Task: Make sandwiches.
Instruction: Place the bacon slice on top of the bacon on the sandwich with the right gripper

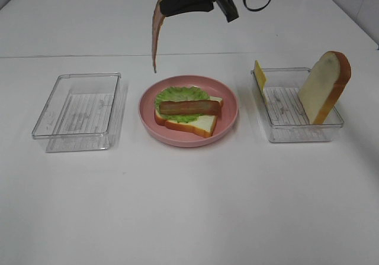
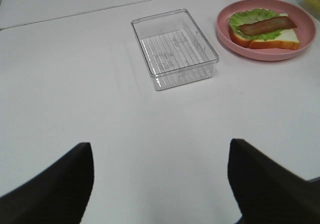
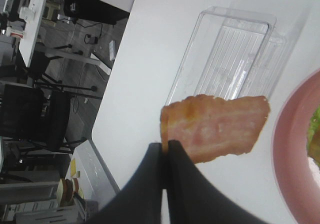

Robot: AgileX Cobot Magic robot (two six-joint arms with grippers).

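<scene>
while the right gripper (image 3: 165, 148) pinches bacon (image 3: 215, 127), the sandwich (image 1: 188, 116) lies unfinished.

A lab or workroom: a plain white table (image 1: 189, 217) fills the exterior high frame; beyond its edge stand black chairs (image 3: 30, 119), a cluttered white desk (image 3: 36, 4) and floor cables (image 3: 92, 36).
</scene>
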